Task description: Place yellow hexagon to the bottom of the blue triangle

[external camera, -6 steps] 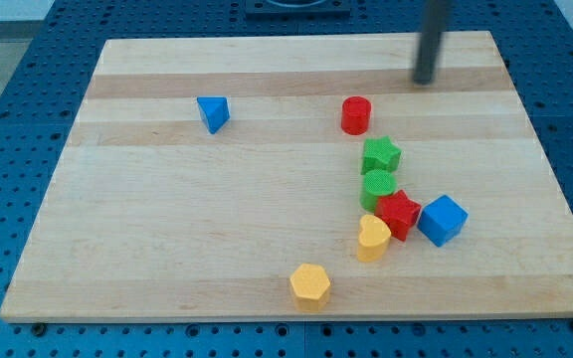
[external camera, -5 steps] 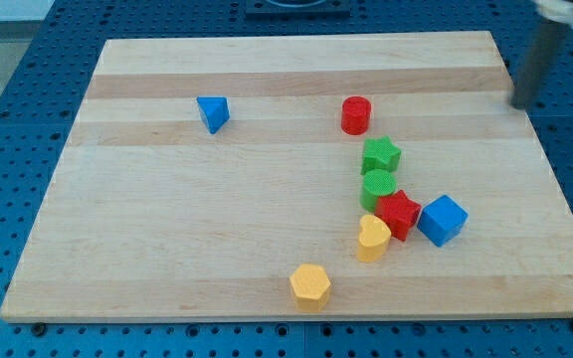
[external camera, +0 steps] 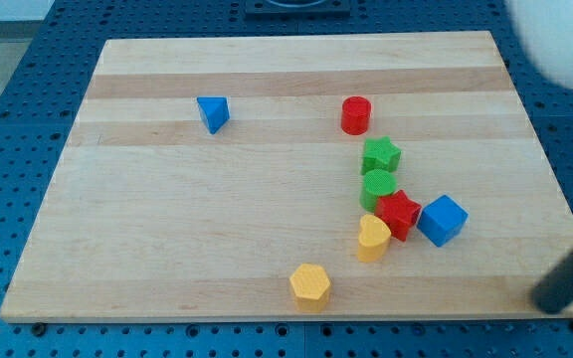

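Note:
The yellow hexagon (external camera: 310,284) lies near the board's bottom edge, a little right of centre. The blue triangle (external camera: 213,112) lies in the upper left part of the board, far from the hexagon. My rod comes in blurred from the view's right, and my tip (external camera: 545,300) sits at the board's bottom right corner, far to the right of the hexagon and touching no block.
A cluster lies right of centre: a red cylinder (external camera: 355,114), a green star (external camera: 381,155), a green cylinder (external camera: 377,187), a red star (external camera: 399,213), a blue cube (external camera: 442,220) and a yellow heart (external camera: 372,238). A blurred white arm part (external camera: 560,40) fills the top right corner.
My tip has swept from the board's top right edge, out past the right side, down to the bottom right corner. No block has moved.

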